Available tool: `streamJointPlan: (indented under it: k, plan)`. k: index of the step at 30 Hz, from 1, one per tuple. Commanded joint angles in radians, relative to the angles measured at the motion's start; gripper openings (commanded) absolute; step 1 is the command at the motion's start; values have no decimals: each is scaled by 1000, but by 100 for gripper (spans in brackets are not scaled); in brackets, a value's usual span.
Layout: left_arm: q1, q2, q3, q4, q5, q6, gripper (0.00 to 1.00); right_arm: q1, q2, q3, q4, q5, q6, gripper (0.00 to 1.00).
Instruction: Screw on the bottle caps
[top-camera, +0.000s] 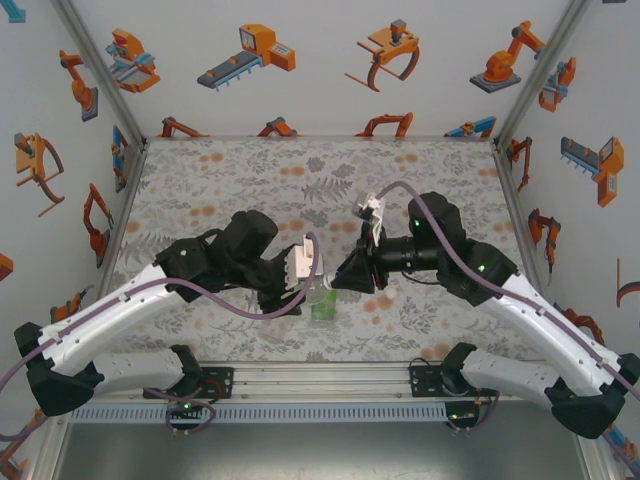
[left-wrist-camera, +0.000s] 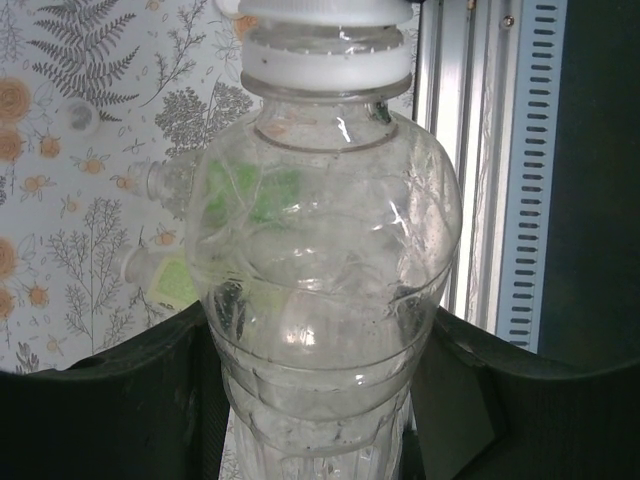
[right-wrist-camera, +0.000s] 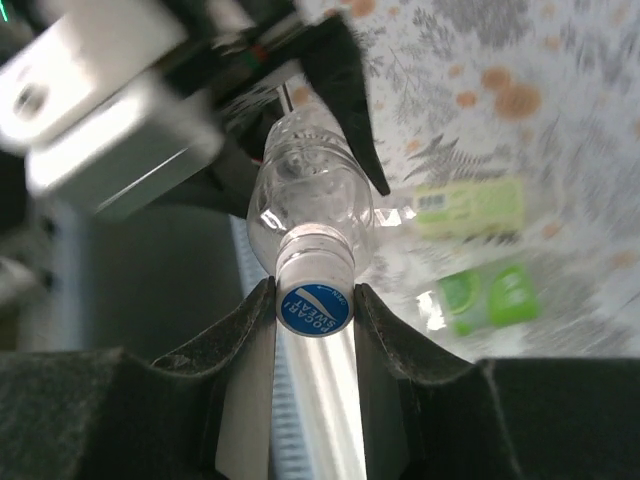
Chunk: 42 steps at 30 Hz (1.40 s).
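Two arms (top-camera: 150, 290) reach in from the near edge and meet over the middle of one table (top-camera: 250, 170), which is covered in a fern-and-flower print. White walls (top-camera: 320, 60) printed with orange robot drawings close in three sides.

Three bottles counted.
- Unlabelled bottle (right-wrist-camera: 308, 200): clear, held off the table between the two grippers, cap end toward the right arm.
- Pale yellow-green bottle (right-wrist-camera: 470, 208): lying on its side on the print.
- Bright green bottle (right-wrist-camera: 490, 295): also lying down, just beside the pale one. From above, both sit under the meeting grippers.

One cap counted for certain: the blue cap (right-wrist-camera: 313, 310), with white lettering on top, seated on the neck of the unlabelled bottle. In the left wrist view a small pale disc (left-wrist-camera: 80, 118) lies on the print farther off; too faint to tell whether it is a cap.

Fingers:
- Left gripper (left-wrist-camera: 320, 330): clamped on the lower body of the unlabelled bottle. One dark finger (left-wrist-camera: 150, 390) presses each flank, and the clear wall bulges above them.
- Right gripper (right-wrist-camera: 313, 300): closed tight on the blue cap, both black fingertips (right-wrist-camera: 250, 320) touching its rim on opposite sides.

Around:
- A metal rail (top-camera: 320, 385) runs along the near edge between the arm bases.
- The left gripper's white camera block (right-wrist-camera: 110, 120) crowds the upper left of the right wrist view, right behind the bottle.
- The two lying bottles sit near the held one, apart from both sets of fingers.
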Motion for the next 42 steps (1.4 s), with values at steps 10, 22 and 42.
streamJointPlan:
  k: [10, 22, 42]
  plan:
    - [-3, -5, 12, 99, 8, -11, 0, 4, 16, -167, 25, 127, 1167, 13]
    - [-3, 13, 18, 93, 21, -3, 0, 4, 10, -6, -86, 225, 875, 55]
    - [-4, 14, 19, 75, 78, -22, 0, 4, -49, 150, -67, -42, -381, 59]
